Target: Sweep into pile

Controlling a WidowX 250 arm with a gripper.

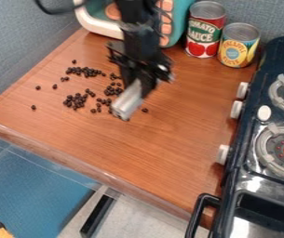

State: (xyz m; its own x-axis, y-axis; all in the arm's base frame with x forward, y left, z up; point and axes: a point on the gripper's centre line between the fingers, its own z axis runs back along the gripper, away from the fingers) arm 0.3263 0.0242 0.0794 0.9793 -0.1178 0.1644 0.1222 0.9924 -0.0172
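The black gripper (143,83) hangs over the upper middle of the wooden counter, with a pale, whitish block-like tool (128,100) at its lower end. Small dark beads (77,100) lie scattered on the counter to the left of the tool, in loose clusters with several strays farther left. Some beads lie right against the tool's left side, and a single bead (145,110) sits just to its right. The tool hides whatever lies beneath it.
A tomato sauce can (204,35) and a yellow can (238,45) stand at the back right, beside a teal and white object (97,21). Along the right runs a toy stove (262,139) with knobs facing the wooden counter (163,153). The counter's front edge slants across the lower left.
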